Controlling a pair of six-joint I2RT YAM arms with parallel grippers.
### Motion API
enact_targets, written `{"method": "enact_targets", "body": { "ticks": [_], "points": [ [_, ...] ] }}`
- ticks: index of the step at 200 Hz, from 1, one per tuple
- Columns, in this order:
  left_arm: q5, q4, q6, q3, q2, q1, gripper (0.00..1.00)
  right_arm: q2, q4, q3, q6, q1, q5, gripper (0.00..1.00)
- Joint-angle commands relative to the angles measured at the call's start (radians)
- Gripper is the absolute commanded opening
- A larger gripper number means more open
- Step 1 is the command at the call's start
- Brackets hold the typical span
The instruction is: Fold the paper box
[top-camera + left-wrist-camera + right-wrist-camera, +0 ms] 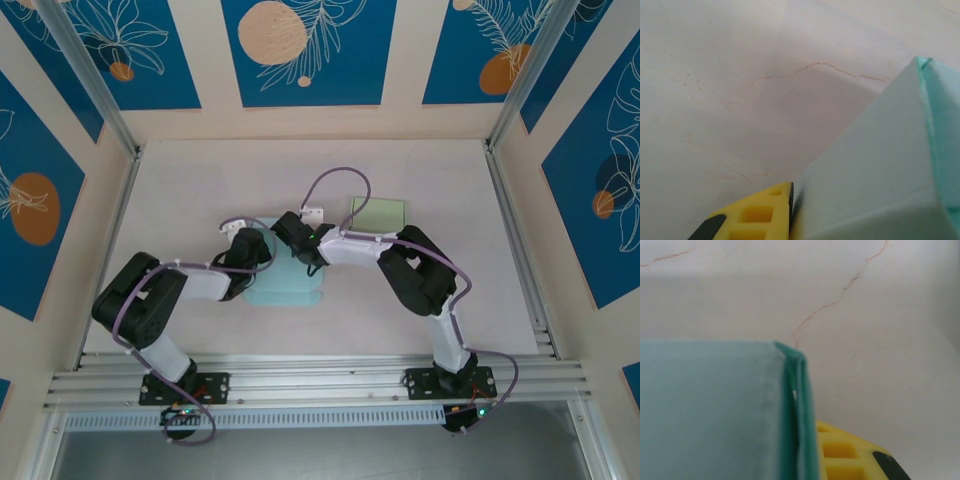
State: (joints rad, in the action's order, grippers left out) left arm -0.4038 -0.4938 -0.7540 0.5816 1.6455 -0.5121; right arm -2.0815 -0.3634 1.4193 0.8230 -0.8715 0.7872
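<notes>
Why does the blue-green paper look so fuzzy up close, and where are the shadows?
Right wrist view: the paper box sits very near the lens, so its edge and the yellow fingers blur; left wrist view: the paper is soft too, with a grey shadow on the table beside it; top external view: sharper and evenly lit, no glare.

No legible text or labels anywhere, seemingly.
</notes>
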Motion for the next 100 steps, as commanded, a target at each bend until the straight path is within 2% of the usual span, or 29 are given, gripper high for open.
{"method": "enact_targets", "body": {
  "ticks": [1, 33, 48, 62, 100],
  "points": [
    [-0.127, 0.003, -0.118, 0.019, 0.016, 0.049, 0.19, -0.047, -0.223, -0.045, 0.080, 0.033, 0.115, 0.00],
    [-0.035, 0.014, -0.075, 0.021, -0.024, 0.047, 0.31, -0.047, -0.209, -0.025, 0.036, 0.030, 0.094, 0.00],
    [0.027, 0.026, -0.043, 0.011, -0.060, 0.047, 0.45, -0.045, -0.213, -0.013, 0.013, 0.034, 0.075, 0.00],
    [0.074, 0.058, -0.018, -0.004, -0.108, 0.047, 0.51, -0.041, -0.221, -0.006, -0.007, 0.039, 0.057, 0.00],
    [0.146, 0.129, 0.015, -0.072, -0.271, 0.047, 0.77, -0.019, -0.236, 0.000, -0.055, 0.066, 0.000, 0.00]
  ]
}}
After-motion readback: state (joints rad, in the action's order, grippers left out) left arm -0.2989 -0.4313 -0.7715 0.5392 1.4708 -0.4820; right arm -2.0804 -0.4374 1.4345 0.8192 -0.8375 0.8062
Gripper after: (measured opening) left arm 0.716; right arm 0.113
